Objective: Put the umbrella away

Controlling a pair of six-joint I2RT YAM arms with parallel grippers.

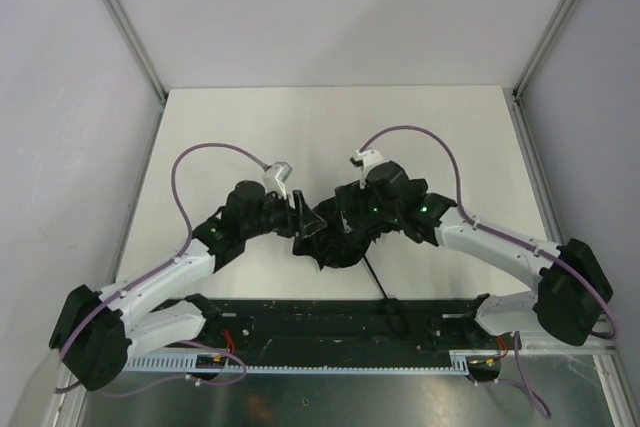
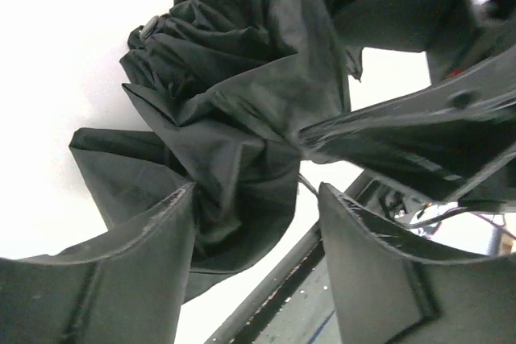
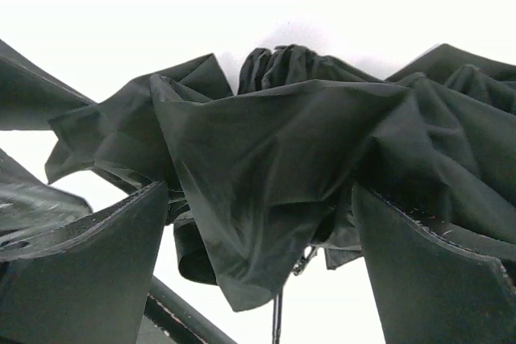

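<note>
The umbrella (image 1: pixel 335 245) is a crumpled black fabric bundle lying on the white table (image 1: pixel 330 137), between my two grippers. My left gripper (image 1: pixel 300 219) stands at its left side. In the left wrist view that gripper (image 2: pixel 256 192) is open, and folds of the umbrella (image 2: pixel 234 102) lie against the left finger (image 2: pixel 153 239) and partly fill the gap. My right gripper (image 1: pixel 343 215) is over the bundle's right side. It (image 3: pixel 260 191) is open wide, with umbrella cloth (image 3: pixel 266 159) hanging loose between its fingers. A thin dark cord or rod (image 3: pixel 276 320) trails from the bundle toward the near edge.
A black rail (image 1: pixel 330 317) with wiring runs along the table's near edge, with a white cable tray (image 1: pixel 300 359) below it. Metal frame posts (image 1: pixel 125 22) and pale walls bound the table on three sides. The right gripper's body (image 2: pixel 427 142) crowds the left wrist view.
</note>
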